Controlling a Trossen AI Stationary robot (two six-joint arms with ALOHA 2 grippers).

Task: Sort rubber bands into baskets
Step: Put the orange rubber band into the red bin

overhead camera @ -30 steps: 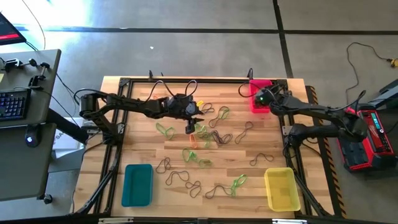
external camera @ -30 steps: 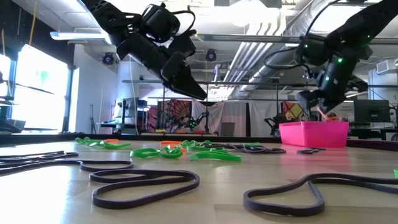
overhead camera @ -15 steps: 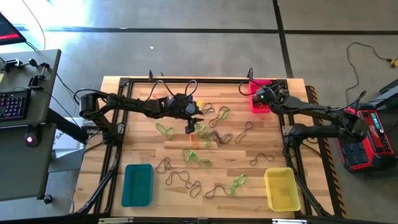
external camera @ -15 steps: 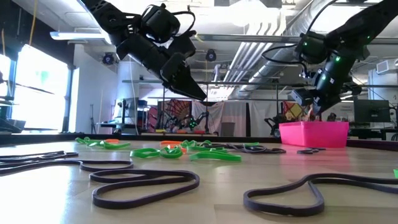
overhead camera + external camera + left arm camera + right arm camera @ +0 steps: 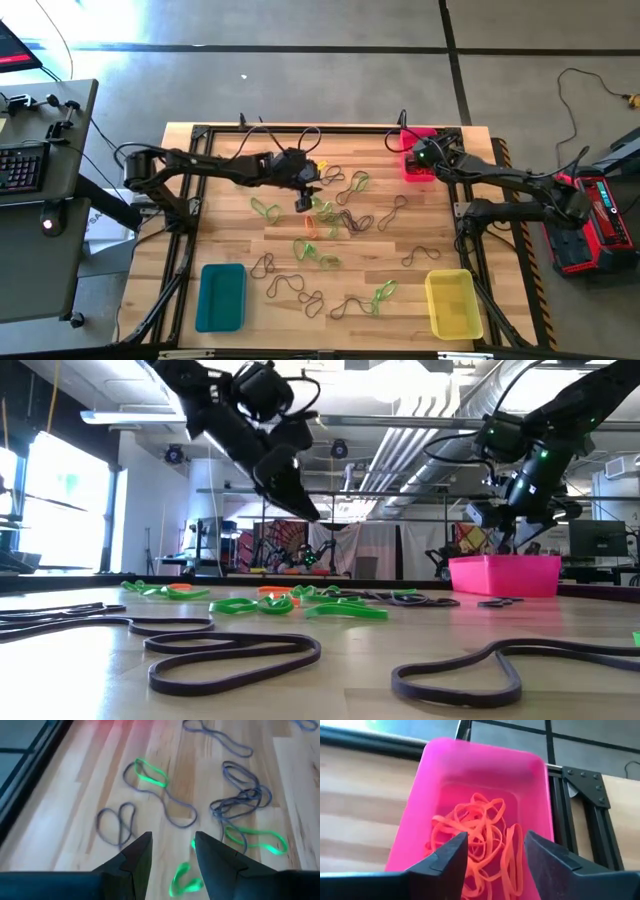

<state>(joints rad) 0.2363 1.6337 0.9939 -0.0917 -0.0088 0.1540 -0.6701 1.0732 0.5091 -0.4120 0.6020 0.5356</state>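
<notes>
right gripper [image 5: 492, 852] released over pink basket [image 5: 432, 775] w/ orange bands [image 5: 475, 832], table's far right corner. left gripper [image 5: 172, 852] open mid-table. bands look light, floppy; pinch one strand.

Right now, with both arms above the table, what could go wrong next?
The left gripper is open over overlapping green and dark rubber bands; one pinch there may lift two colours together. The right gripper is open over the pink basket, close to the orange bands; a band clinging to a finger could be pulled back out.
</notes>
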